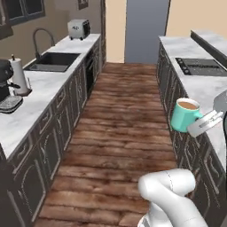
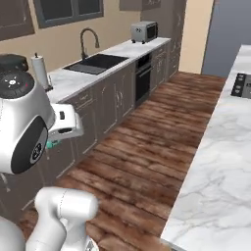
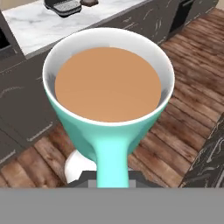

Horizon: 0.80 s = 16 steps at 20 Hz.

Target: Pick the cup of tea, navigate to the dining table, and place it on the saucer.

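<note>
The cup of tea (image 1: 185, 114), a teal-green mug with brown liquid, hangs upright in the air over the aisle, beside the right-hand counter's cabinet fronts. My gripper (image 1: 199, 123) is shut on its handle from the right. In the hand view the cup of tea (image 3: 107, 87) sits close up, and its handle runs down between my fingertips (image 3: 113, 177). A teal sliver of the cup (image 2: 52, 144) peeks out under my arm. Behind the cooktop, the dining table (image 1: 212, 41) shows as a raised marble top. The saucer is out of view.
A wooden floor aisle (image 1: 119, 128) runs between two marble counters. The left counter (image 1: 35, 95) carries a sink (image 1: 53, 61), a toaster (image 1: 78, 29), a paper roll (image 1: 18, 76) and a coffee machine (image 1: 6, 86). The right counter (image 2: 220, 162) holds a cooktop (image 1: 199, 66).
</note>
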### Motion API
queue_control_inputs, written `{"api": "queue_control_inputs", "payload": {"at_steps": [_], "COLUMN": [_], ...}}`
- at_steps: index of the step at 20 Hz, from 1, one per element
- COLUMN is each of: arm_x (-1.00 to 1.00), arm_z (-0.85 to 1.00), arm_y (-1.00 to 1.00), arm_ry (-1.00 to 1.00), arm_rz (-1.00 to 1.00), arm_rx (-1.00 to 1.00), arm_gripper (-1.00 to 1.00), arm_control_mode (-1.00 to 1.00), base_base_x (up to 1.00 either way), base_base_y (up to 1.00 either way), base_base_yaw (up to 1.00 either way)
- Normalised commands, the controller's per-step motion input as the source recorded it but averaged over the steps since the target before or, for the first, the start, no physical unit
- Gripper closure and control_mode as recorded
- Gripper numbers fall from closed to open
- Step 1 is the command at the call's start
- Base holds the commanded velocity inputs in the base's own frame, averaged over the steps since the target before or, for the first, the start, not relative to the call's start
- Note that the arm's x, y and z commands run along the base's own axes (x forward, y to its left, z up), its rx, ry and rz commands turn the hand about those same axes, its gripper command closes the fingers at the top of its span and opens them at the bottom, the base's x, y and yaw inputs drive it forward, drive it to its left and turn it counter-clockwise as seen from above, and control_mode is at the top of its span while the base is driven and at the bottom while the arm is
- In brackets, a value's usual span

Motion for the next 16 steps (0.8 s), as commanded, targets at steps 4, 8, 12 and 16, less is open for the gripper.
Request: {"api": "queue_control_inputs", "payload": {"at_steps": [4, 8, 12, 16], "arm_x": [0.00, 0.00, 0.00, 0.00], "arm_z": [0.00, 0.00, 0.00, 0.00], "arm_y": [0.00, 0.00, 0.00, 0.00], "arm_ry": [0.00, 0.00, 0.00, 0.00], "arm_rz": [0.00, 0.00, 0.00, 0.00], "arm_rx": [0.00, 0.00, 0.00, 0.00], "arm_gripper": [1.00, 1.00, 1.00, 1.00], "arm_control_mode": [1.00, 1.00, 1.00, 1.00], "base_base_x": [0.00, 0.00, -0.04, -0.23], "base_base_y": [0.02, 0.25, 0.15, -0.84], "base_base_yaw": [-0.74, -0.62, -0.56, -0.41]}}
